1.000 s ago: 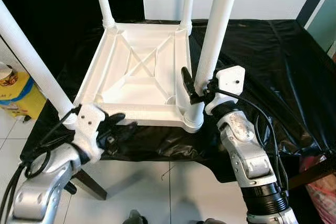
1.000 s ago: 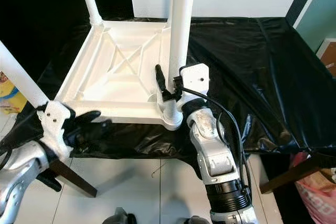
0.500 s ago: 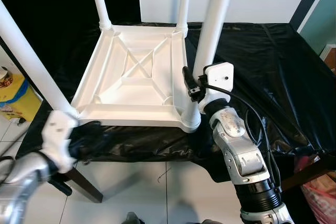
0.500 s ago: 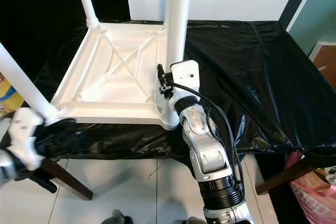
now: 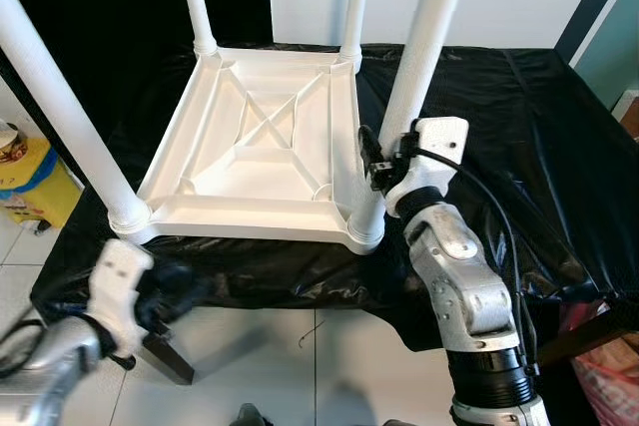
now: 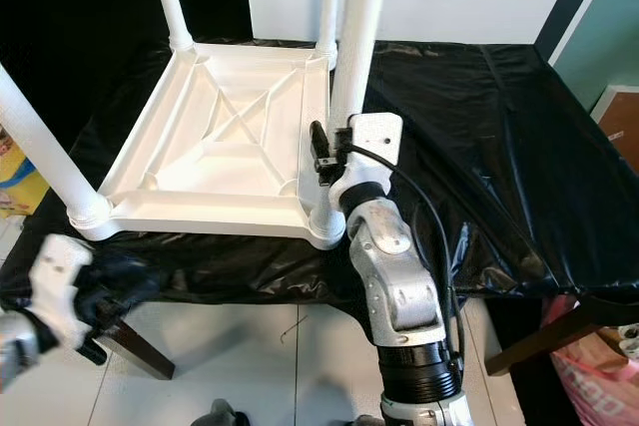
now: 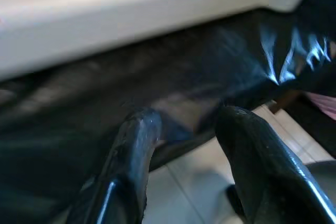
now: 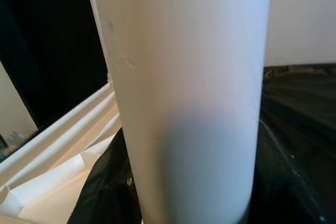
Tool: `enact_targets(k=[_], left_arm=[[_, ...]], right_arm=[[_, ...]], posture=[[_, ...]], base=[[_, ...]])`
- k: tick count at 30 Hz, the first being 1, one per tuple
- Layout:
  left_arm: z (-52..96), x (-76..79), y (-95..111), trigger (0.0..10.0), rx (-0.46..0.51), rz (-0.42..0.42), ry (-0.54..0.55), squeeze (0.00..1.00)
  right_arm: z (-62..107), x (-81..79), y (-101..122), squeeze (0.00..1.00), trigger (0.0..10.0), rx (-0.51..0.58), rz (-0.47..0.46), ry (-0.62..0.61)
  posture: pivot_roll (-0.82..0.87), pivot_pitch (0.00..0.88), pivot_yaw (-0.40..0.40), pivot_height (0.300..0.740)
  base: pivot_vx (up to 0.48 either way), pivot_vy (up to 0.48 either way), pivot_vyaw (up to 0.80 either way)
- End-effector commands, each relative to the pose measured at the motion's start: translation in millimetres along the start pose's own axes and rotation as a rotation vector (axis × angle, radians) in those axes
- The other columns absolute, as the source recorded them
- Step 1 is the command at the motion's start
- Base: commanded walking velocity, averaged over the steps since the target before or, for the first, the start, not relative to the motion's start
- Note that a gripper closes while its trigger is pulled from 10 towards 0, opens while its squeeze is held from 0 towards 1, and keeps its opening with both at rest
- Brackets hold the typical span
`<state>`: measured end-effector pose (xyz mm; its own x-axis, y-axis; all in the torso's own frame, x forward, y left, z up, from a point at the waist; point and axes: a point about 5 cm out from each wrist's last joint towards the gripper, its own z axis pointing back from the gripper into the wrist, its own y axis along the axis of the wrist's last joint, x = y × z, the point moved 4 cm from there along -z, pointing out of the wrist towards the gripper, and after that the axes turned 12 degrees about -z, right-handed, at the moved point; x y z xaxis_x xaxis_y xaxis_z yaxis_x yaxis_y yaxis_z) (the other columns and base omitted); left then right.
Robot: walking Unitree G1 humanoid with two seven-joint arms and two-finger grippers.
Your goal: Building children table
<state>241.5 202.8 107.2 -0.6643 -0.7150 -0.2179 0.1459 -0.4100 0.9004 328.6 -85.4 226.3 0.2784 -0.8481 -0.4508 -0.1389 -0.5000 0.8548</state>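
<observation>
A white children's table [image 5: 260, 137] lies upside down on a black-covered tabletop [image 5: 519, 127], its legs pointing up. My right gripper [image 5: 384, 162] is shut around the near-right leg [image 5: 424, 57], low down by its socket, and that leg [image 8: 189, 103] stands close in the right wrist view. My left gripper [image 5: 175, 291] hangs just above tabletop height at the front edge, under the near-left leg [image 5: 60, 107]. It is open with nothing between its fingers [image 7: 136, 140], and black cover lies behind them.
A yellow container [image 5: 25, 172] stands on the floor at the left. A dark wooden leg [image 5: 165, 356] of the big table runs down beside my left gripper. A pink bag [image 5: 619, 366] sits at the lower right. White floor tiles lie in front.
My left gripper has dropped from the table's near-left corner to just above tabletop height at the front edge. My right gripper stays on the near-right leg.
</observation>
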Motion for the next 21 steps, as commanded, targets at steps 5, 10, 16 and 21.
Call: enact_targets(k=[5, 10, 16, 21], left_arm=[[-13.5, 10.2, 0, 10.0, 0.006, 0.014, -0.039, 0.0], [-31.1, 1.6, -18, 10.0, -0.057, 0.016, 0.005, 0.0], [-60.1, -56.7, -30, 10.0, -0.152, 0.013, 0.258, 0.0], [-75.1, -88.2, -21, 10.0, -0.181, -0.012, 0.377, 0.0]], right_arm=[[8.6, 4.5, 13, 0.0, 10.0, 0.059, -0.273, -0.024], [20.3, 15.7, 15, 0.0, 10.0, 0.063, -0.409, -0.016], [35.5, 44.3, 15, 0.0, 10.0, 0.069, -0.601, -0.072], [40.0, 49.6, 10, 0.0, 10.0, 0.053, -0.709, -0.076]], posture=[[0.01, 0.083, -0.019, 0.74], [-0.01, 0.094, -0.006, 0.74], [-0.03, 0.098, 0.004, 0.74], [-0.03, 0.099, 0.012, 0.74]], base=[[0.0, 0.0, 0.0], [0.0, 0.0, 0.0], [0.0, 0.0, 0.0], [0.0, 0.0, 0.0]])
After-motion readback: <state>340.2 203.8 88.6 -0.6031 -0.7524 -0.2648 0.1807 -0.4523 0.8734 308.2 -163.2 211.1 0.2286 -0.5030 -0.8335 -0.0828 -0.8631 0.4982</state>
